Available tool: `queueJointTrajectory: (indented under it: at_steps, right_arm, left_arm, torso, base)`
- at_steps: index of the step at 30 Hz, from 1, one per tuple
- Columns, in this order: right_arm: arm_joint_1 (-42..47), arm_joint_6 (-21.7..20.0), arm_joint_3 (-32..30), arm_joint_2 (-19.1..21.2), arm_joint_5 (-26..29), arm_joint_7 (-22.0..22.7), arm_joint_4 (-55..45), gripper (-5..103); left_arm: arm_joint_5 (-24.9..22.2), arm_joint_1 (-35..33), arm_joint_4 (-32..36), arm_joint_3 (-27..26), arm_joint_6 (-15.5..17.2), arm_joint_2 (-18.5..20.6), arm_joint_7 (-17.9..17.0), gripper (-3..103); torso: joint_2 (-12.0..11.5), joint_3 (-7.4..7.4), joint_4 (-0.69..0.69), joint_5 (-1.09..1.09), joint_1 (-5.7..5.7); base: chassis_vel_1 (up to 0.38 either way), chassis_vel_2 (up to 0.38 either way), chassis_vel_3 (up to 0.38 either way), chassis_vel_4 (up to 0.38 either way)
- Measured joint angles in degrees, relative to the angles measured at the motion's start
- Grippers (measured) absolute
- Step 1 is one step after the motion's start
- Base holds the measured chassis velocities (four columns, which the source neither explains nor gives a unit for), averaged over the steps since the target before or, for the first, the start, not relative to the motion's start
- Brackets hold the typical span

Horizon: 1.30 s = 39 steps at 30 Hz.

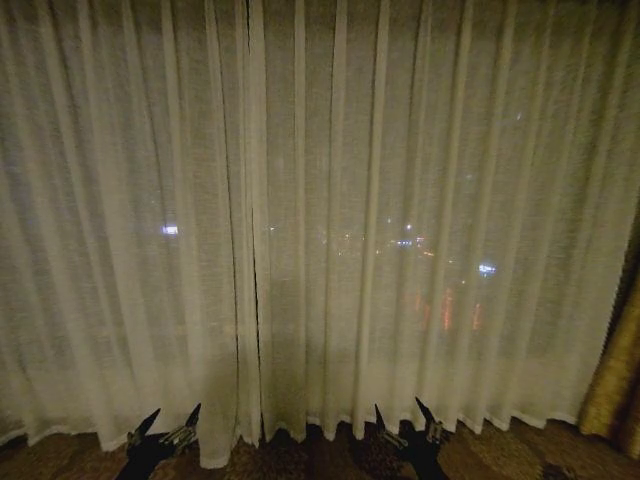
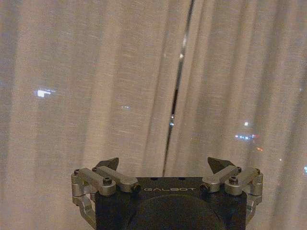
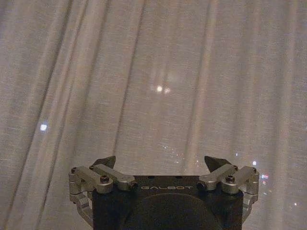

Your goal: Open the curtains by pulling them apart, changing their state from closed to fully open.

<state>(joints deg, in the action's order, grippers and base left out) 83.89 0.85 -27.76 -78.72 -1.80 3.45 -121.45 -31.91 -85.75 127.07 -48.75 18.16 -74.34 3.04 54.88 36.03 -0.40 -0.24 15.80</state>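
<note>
Sheer off-white curtains (image 1: pixel 380 230), vertically pleated, woven weave; right of the curtains, a golden-brown drape (image 1: pixel 618 380); below the curtains, dark brown mottled floor (image 1: pixel 520 455).

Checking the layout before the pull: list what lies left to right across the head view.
Left sheer curtain panel → left gripper → dark seam where the panels meet → right sheer curtain panel, right gripper low before it → golden-brown drape.

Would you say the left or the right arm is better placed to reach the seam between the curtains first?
Probably left: the left tool, open, sits just beside the seam of the curtains; the right tool, also open, faces unbroken fabric.
</note>
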Motion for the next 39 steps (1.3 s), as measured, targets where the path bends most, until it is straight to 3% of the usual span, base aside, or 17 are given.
queueJointTrajectory:
  at_steps: [14, 19, 30, 39]
  right_arm:
    - [0.05, 0.72, -0.13, -0.03, -0.87, -0.85, 0.90, 100]
    - [0.19, 1.32, -0.24, 0.00, -1.49, -1.01, 1.16, 100]
    - [1.22, 3.24, 1.33, -0.01, -3.22, -2.91, 0.96, 100]
    - [0.60, 3.29, 1.93, -0.03, -3.37, -2.95, 1.54, 100]
  left_arm:
    - [0.00, -0.11, -0.05, -0.08, -0.30, 0.43, 0.13, 100]
    - [-0.04, -0.21, 0.14, -0.05, -0.48, 0.52, 0.27, 100]
    - [-0.12, -0.20, -0.16, -0.21, -0.61, 0.53, 0.38, 100]
    - [-0.13, 0.07, -1.00, -0.37, -1.01, 0.83, 0.39, 100]
  torso:
    - [0.01, -0.01, 0.02, -0.06, 0.00]
    - [0.01, 0.00, -0.04, 0.02, 0.00]
    - [-0.02, 0.01, 0.00, -0.01, 0.03]
    - [-0.01, 0.00, 0.02, -0.05, 0.02]
  base:
    - [0.173, 0.287, -0.148, -0.295]
    - [-0.146, 0.168, 0.147, -0.181]
    - [-0.200, 0.339, 0.209, -0.334]
    - [0.045, 0.251, -0.050, -0.242]
